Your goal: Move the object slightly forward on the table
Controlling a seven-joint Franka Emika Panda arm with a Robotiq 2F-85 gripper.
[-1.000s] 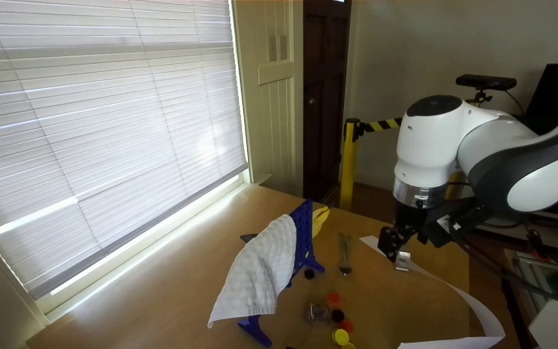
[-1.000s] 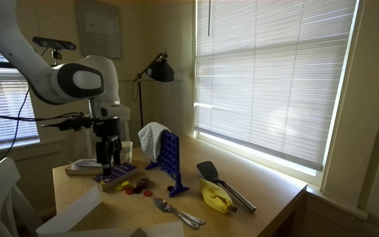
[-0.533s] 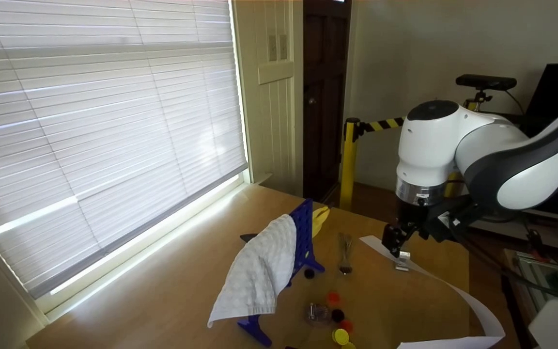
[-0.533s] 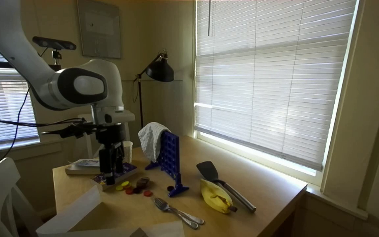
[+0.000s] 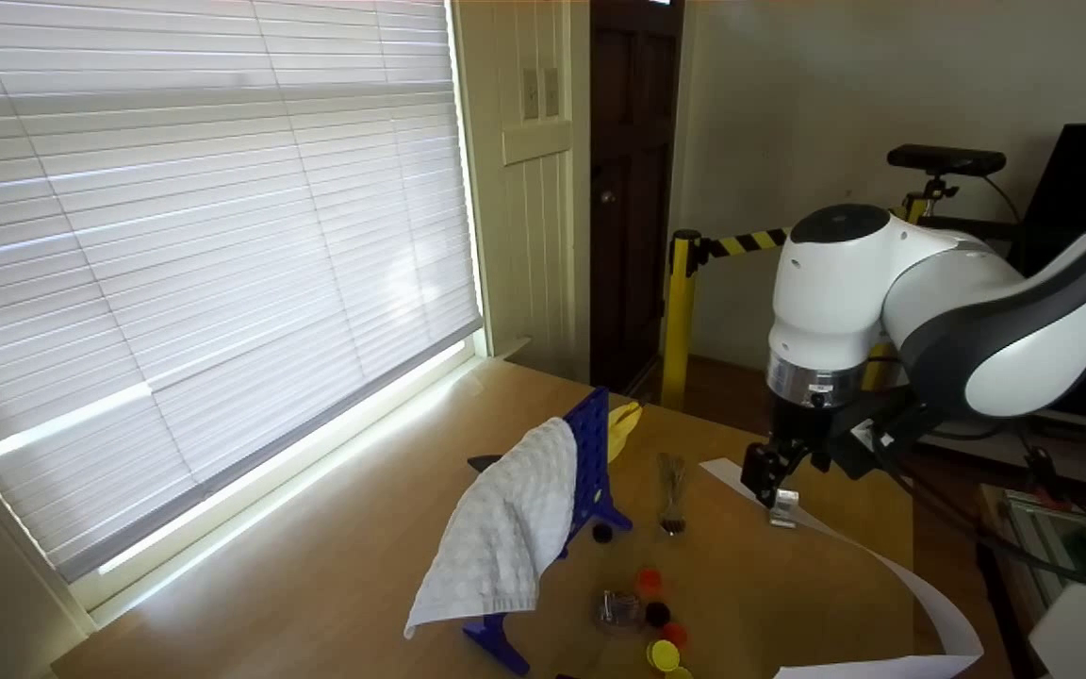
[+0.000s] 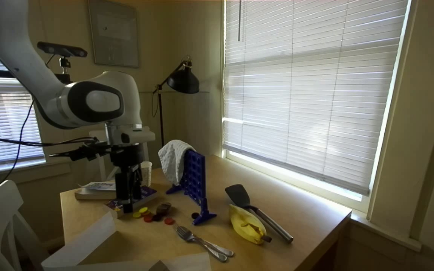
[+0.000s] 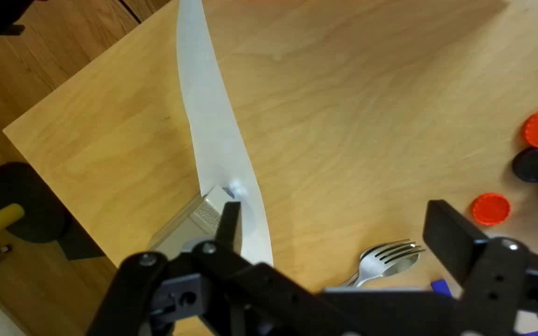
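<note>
The task does not say which object is meant. My gripper is open and empty above the wooden table; it also shows in both exterior views. In the wrist view a small silvery-beige box sits by the left finger, which partly covers it, beside a white paper strip. In an exterior view the box lies just below and beside the gripper. A fork and spoon lie between the fingers in the wrist view, lower down on the table.
Red discs and a black disc lie to the right. A blue rack stands draped with a white cloth. A yellow banana, a spatula and a purple book are also on the table.
The arm has lowered a little and shifted slightly to the right in an exterior view, most of it in the first half second. The objects on the table have not visibly moved.
</note>
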